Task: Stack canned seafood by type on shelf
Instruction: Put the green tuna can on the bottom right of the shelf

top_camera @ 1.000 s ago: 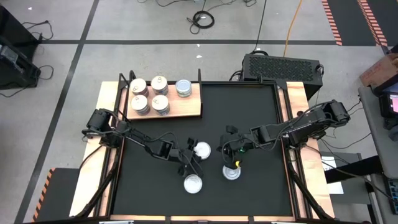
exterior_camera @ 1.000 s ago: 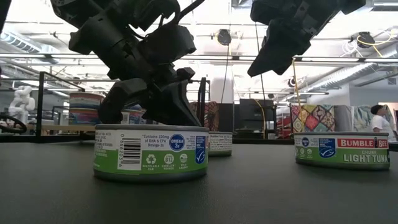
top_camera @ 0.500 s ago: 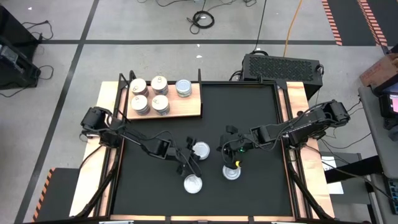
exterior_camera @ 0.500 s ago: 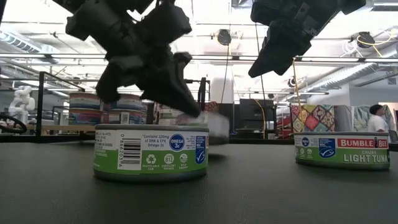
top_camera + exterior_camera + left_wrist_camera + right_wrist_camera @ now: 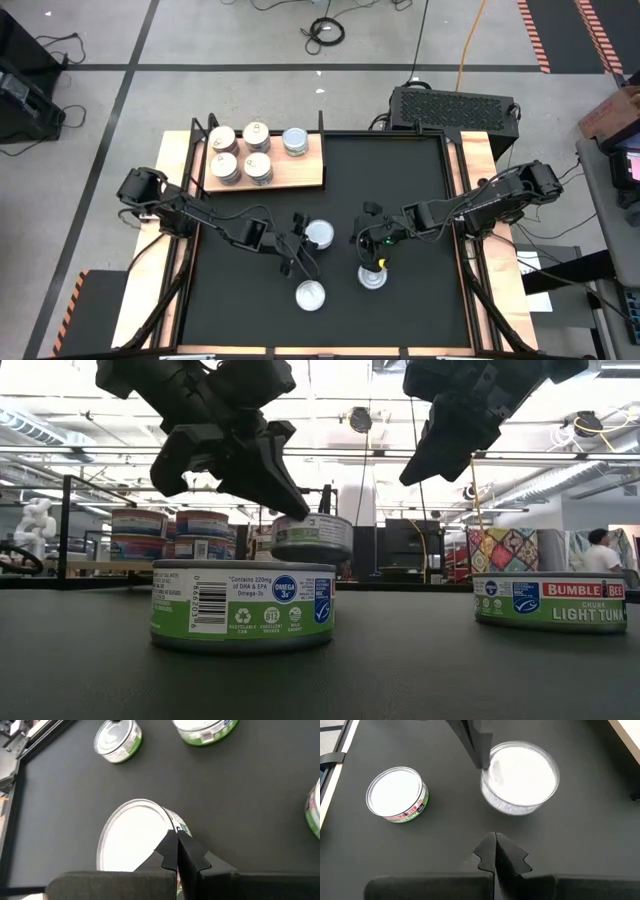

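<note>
A white-topped tin of the canned seafood hangs above the black mat, with my left gripper shut on it. In the low view this tin floats behind a green-labelled tin that stands on its base on the mat. My right gripper is shut and empty. It hovers high over the tuna tin, which also stands on its base on the mat. The shelf at the far left carries several tins. My left gripper pinches the tin's top rim between its two shut fingertips, on the side facing the arm. The fingers slant down from the table's left. The tin hangs about level below the tips, lifted clear of the mat.
The near tin sits just in front of the held one. The shelf's tins crowd its left and far parts; its right end is bare board. Raised frame rails run along the mat's edges.
My left gripper has risen and drawn back a little toward the table's left, keeping its hold. The white-topped tin, which stood on the mat behind the near tin, has come up with it and now hangs clear.
</note>
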You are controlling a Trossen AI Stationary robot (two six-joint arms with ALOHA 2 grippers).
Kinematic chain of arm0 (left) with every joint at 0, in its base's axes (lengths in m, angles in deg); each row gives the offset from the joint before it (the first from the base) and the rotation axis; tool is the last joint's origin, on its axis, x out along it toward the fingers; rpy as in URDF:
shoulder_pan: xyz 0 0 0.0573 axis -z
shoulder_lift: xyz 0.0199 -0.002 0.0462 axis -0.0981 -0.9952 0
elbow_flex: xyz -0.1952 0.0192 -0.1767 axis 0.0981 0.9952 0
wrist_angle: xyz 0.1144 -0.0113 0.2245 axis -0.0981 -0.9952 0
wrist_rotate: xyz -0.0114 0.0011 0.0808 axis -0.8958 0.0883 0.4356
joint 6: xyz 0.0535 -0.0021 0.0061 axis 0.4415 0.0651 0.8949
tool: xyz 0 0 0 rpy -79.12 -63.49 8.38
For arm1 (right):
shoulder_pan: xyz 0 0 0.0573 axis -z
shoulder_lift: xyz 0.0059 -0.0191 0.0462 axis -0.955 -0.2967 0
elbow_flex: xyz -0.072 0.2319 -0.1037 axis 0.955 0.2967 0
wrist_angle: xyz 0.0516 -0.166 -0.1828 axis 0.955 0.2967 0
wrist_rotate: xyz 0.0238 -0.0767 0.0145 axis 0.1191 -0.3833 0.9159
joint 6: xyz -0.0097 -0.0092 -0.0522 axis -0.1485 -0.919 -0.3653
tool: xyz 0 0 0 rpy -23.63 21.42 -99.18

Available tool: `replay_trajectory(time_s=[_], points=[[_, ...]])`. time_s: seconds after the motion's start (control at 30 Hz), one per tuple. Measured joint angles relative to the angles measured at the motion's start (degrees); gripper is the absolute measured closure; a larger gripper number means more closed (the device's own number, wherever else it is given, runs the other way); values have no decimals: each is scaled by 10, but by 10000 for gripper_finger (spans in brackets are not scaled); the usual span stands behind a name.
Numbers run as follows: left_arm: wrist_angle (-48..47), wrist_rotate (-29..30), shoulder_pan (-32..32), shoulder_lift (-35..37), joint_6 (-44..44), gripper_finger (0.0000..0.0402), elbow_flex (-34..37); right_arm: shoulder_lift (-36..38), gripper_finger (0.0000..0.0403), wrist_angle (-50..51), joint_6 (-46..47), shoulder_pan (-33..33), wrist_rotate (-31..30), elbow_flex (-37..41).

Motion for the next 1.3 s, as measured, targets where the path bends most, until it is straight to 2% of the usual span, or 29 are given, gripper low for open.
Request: replay_trajectory(time_s=[0.3,0.67,0.9,1.2,1.3], points=[[-16,19,-1,14,-1,402,0,0,403,1,0,0,0,0],[-82,42,-48,93,0,402,0,0,403,3,-7,0,0,0],[-131,60,-112,121,4,402,0,0,403,4,-9,0,0,0],[-63,47,-213,121,46,401,56,0,403,4,-9,0,2,0],[-34,25,-244,121,55,401,74,0,403,4,-14,0,2,0]])
